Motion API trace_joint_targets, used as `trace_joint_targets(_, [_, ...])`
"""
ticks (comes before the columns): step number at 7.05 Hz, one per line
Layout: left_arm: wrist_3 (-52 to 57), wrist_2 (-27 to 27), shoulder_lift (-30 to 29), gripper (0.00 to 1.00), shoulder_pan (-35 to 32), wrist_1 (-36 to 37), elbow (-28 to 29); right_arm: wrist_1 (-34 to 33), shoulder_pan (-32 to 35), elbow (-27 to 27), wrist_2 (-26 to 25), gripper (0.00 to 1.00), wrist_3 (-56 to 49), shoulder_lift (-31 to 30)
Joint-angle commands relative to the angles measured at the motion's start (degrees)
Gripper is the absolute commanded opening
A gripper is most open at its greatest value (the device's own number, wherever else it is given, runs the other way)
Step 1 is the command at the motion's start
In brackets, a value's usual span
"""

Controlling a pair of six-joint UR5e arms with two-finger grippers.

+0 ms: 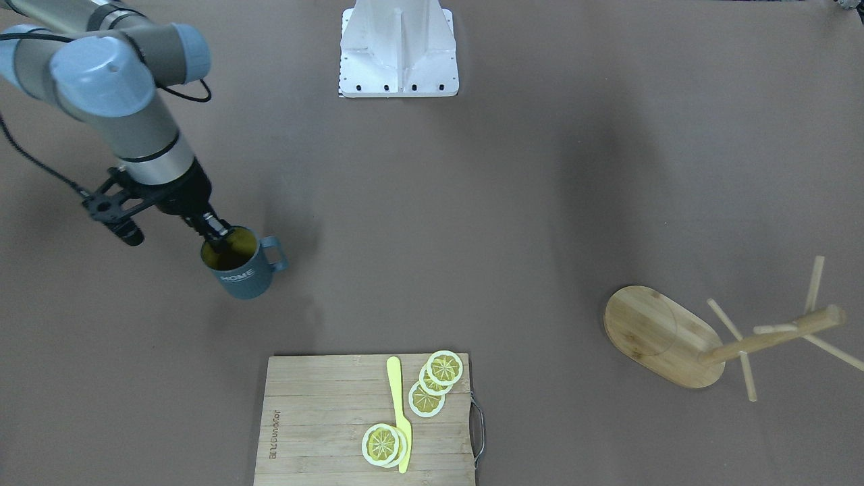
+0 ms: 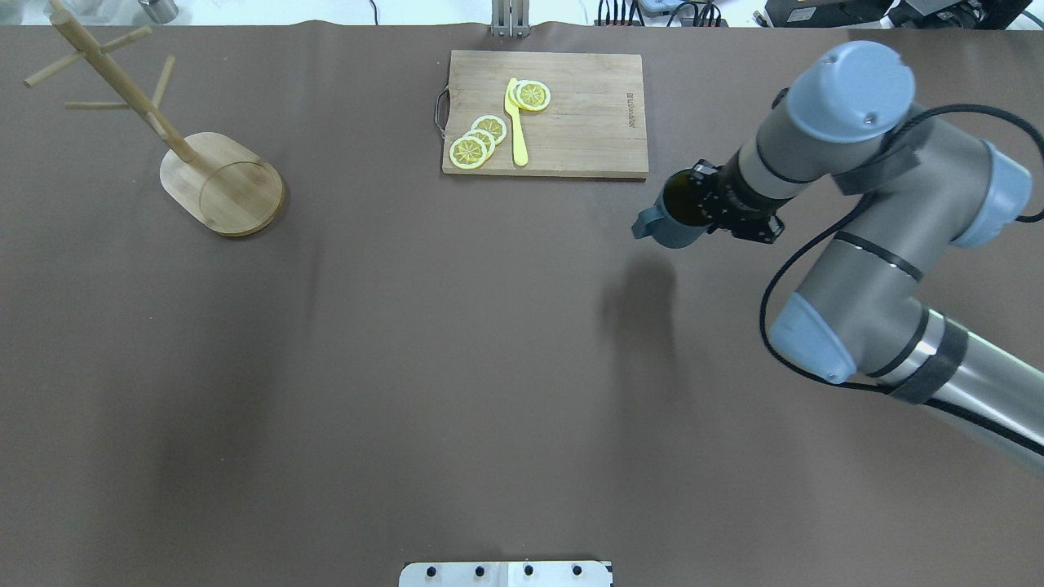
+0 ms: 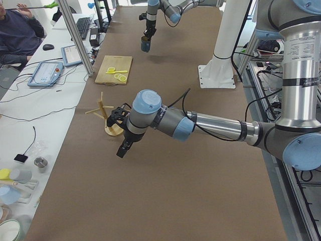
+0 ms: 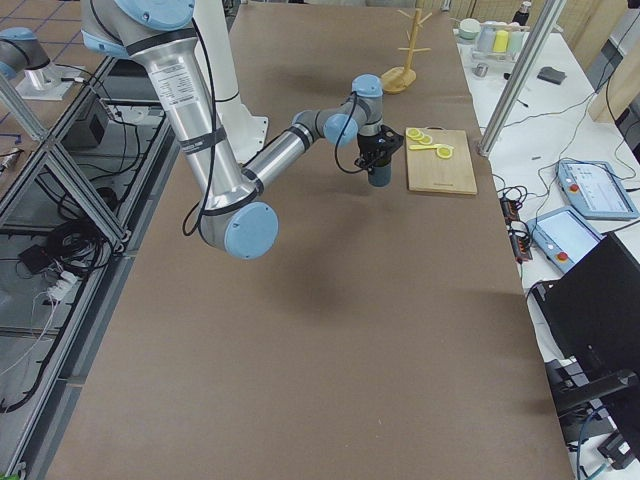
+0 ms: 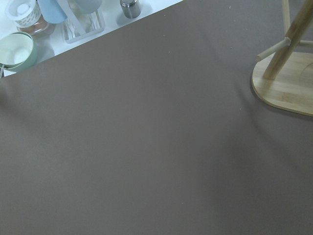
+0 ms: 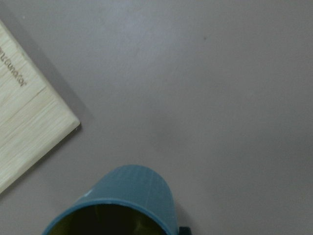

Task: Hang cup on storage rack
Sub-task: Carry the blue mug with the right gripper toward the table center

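Brown mat (image 2: 408, 367) over the full table, white mount plate (image 1: 398, 54) at the robot edge.

State of right gripper (image 1: 217, 236): clamped on the cup (image 1: 243, 280) at the rim, one finger down inside the yellow interior, the other outside the wall. Cup upright, mouth up, hanging directly under the jaws. Squared handle (image 1: 275, 255) on the side of the cup opposite the jaws. "HOME" lettering readable from the front-facing camera. Cup shadow in the overhead view offset well away from the cup body, so apparently lifted clear of the mat.

Cutting board (image 2: 571, 114) near the right jaws, toward the operator edge, not touching the cup. One board corner in the right wrist view, apart from the cup wall. Lemon slices (image 2: 481, 139) and a yellow knife (image 2: 515, 122) on top of the board.

Storage rack (image 2: 236, 191) upright, well apart from the right jaws, at the opposite end of the table, past the board.

State of left gripper (image 3: 122, 153): pointing down at the mat, visible only in the left side view. Open or closed: cannot tell. Rack close behind those jaws in that view. Oval base (image 5: 283, 93) and post at the right edge of the left wrist view.
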Motion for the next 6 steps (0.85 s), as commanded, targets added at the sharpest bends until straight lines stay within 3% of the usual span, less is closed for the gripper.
trace_joint_targets(1, [0.0,0.0,0.0,0.99,0.0,0.1,0.1,-4.6,-6.1,-0.4,-1.5,0.0,13.9,6.8])
trace_joint_targets(3, [-0.1,0.0,0.1,0.99,0.0,0.1,0.1,-7.4,-11.2,-5.5,-5.2,0.0,29.0,14.4])
trace_joint_targets(6, [-0.1,0.0,0.4,0.99,0.0,0.0,0.1,-8.0,-13.0,-16.6,-5.7,0.0,42.6,22.6])
